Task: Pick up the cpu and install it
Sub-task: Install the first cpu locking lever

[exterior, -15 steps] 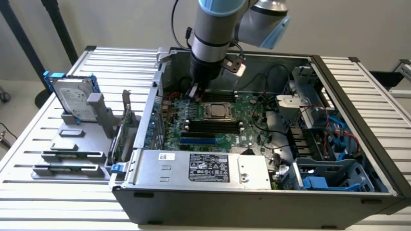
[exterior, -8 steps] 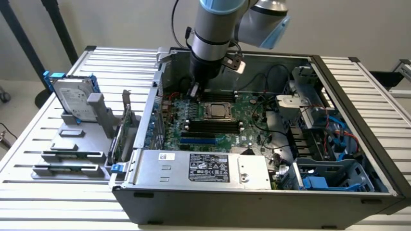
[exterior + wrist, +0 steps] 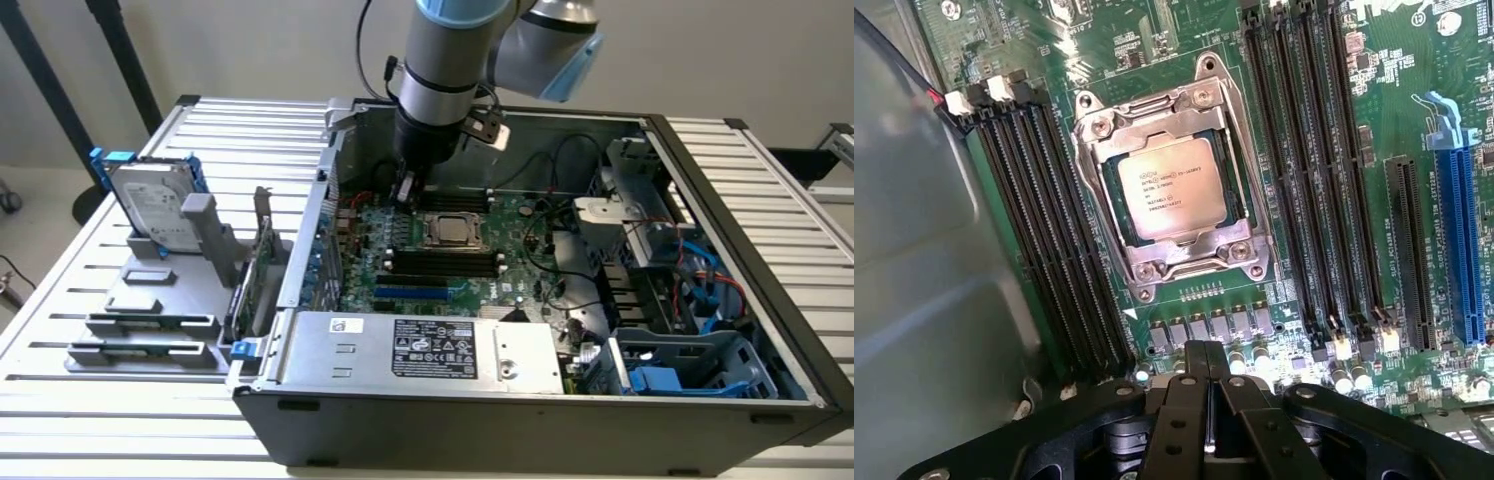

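The cpu (image 3: 451, 230) (image 3: 1169, 187) lies flat in its socket on the green motherboard (image 3: 514, 270), framed by the silver metal socket bracket (image 3: 1159, 262). Its silver-grey top with printed text is fully exposed. My gripper (image 3: 404, 188) (image 3: 1206, 400) hangs inside the open computer case, above the board and just left of the socket in the exterior view. Its black fingers are pressed together with nothing between them. The gripper is apart from the cpu.
Black memory slots (image 3: 1059, 230) flank the socket, and a blue expansion slot (image 3: 1459, 250) lies further out. A hard drive with blue rails (image 3: 154, 205) stands on grey holder blocks at the exterior view's left. The power supply (image 3: 427, 350) fills the case's front; cables and a drive cage (image 3: 681, 290) crowd the right.
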Tool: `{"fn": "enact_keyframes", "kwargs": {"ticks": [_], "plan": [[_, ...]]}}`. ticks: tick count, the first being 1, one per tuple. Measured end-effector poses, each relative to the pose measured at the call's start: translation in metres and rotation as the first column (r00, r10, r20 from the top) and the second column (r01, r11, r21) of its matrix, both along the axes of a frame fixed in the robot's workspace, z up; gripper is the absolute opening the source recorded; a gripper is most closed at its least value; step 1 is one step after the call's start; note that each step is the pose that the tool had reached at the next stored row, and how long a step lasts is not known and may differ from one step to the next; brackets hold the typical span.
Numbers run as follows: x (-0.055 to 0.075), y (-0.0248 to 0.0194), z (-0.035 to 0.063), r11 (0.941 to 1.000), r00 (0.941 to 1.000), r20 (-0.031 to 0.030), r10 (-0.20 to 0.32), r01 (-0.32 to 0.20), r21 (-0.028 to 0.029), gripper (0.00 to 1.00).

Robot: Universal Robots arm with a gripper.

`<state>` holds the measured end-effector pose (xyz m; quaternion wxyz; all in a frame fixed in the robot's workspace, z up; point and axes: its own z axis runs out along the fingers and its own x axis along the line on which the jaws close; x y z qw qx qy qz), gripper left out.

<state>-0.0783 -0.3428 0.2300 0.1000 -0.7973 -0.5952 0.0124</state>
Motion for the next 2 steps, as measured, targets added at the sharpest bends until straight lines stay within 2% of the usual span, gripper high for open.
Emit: {"fn": "enact_keyframes", "kwargs": {"ticks": [2], "plan": [[0.0000, 0.0000, 0.0000, 1.0000, 1.0000, 0.0000, 0.000, 0.000, 0.0001, 0.11]]}}
